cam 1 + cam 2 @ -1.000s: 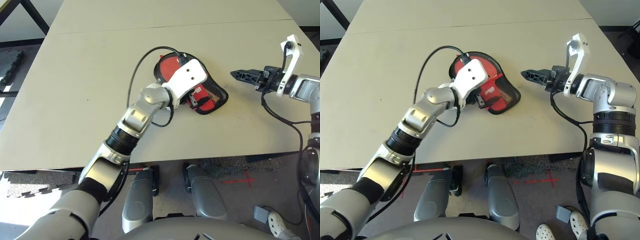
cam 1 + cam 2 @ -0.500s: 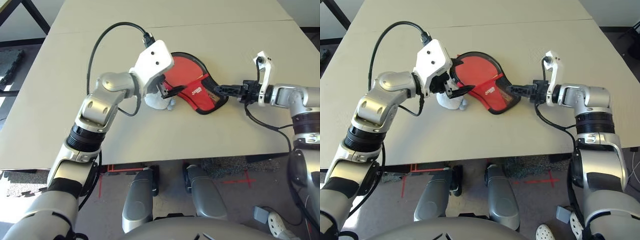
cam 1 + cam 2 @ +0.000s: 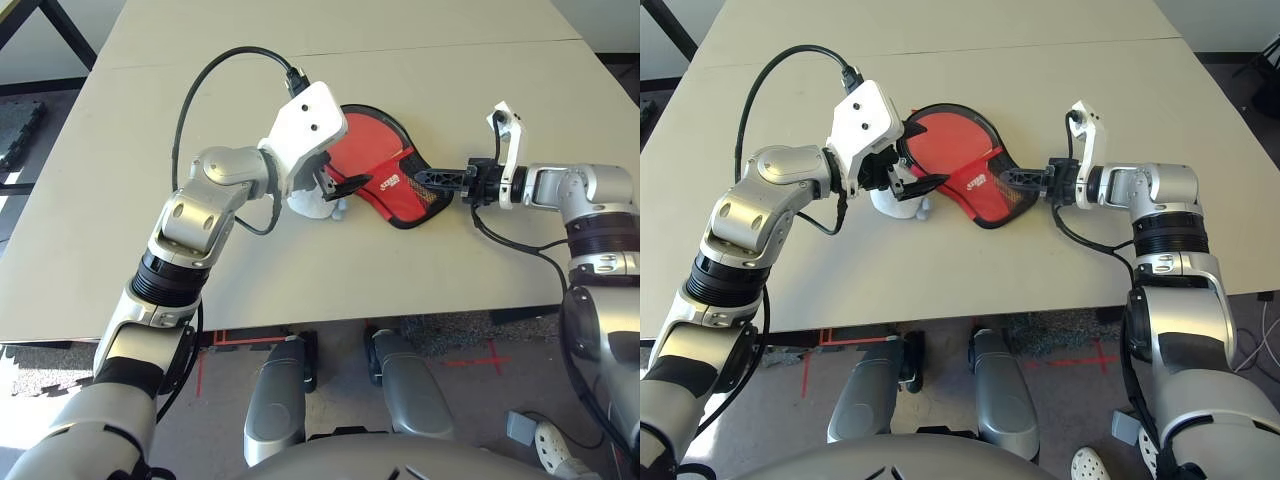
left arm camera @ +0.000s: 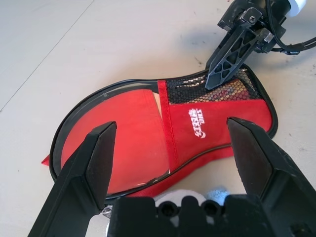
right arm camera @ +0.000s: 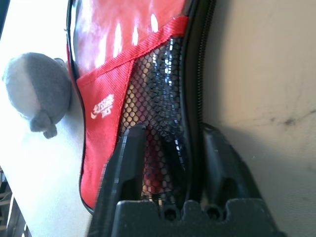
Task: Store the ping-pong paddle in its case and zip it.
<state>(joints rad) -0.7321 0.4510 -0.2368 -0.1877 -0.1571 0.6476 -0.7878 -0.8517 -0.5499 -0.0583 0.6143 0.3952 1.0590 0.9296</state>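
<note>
The red case (image 3: 372,158), with black piping and a black mesh end, lies flat mid-table. A glossy red round face (image 4: 123,140) fills its round part and looks like the ping-pong paddle's face; a pale sliver shows beside the red strip, and the handle is hidden. My left gripper (image 3: 345,183) hovers open at the case's near-left edge, fingers well apart and holding nothing. My right gripper (image 3: 416,177) reaches in from the right. Its fingers (image 5: 133,148) are drawn in around the mesh corner and zipper rim (image 5: 195,98).
A small pale white-grey plush toy lies on the table (image 3: 130,210) against the case's near-left side, under my left gripper. A black cable (image 3: 215,65) loops above my left forearm. A table seam runs across the far side.
My left arm lifted off the case and swung back to the left, uncovering it and the plush toy. My right gripper moved left onto the mesh end and its fingers narrowed.
</note>
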